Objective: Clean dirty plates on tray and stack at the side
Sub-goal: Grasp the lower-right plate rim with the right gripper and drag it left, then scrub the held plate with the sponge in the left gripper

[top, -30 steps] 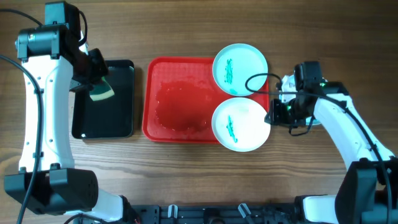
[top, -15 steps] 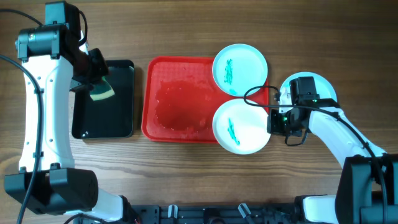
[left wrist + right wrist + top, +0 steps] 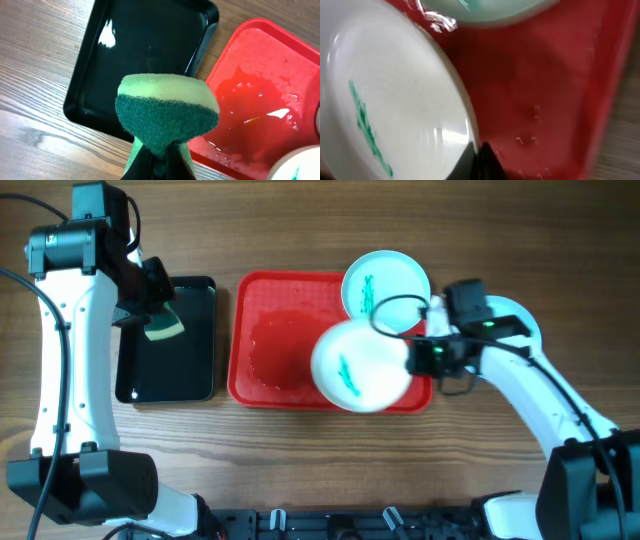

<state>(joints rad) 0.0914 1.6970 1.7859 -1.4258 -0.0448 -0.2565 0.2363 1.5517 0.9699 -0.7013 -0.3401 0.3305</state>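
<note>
The red tray [image 3: 275, 340] lies mid-table with a wet floor. My right gripper [image 3: 412, 358] is shut on the rim of a white plate [image 3: 360, 365] with a teal smear and holds it lifted over the tray's right half; the wrist view shows the rim [image 3: 470, 125] pinched between the fingers. A second smeared plate [image 3: 386, 290] sits at the tray's far right corner. A third plate [image 3: 520, 320] lies right of the tray, mostly hidden by the arm. My left gripper [image 3: 152, 310] is shut on a green sponge [image 3: 167, 110] above the black tray.
A smaller black tray [image 3: 170, 340] lies left of the red tray, seen in the left wrist view [image 3: 145, 55] too. Water pools on the red tray's floor [image 3: 255, 100]. The table is brown wood.
My right gripper has taken the near plate by its rim, lifted it and carried it left over the tray. The left arm has not moved.
</note>
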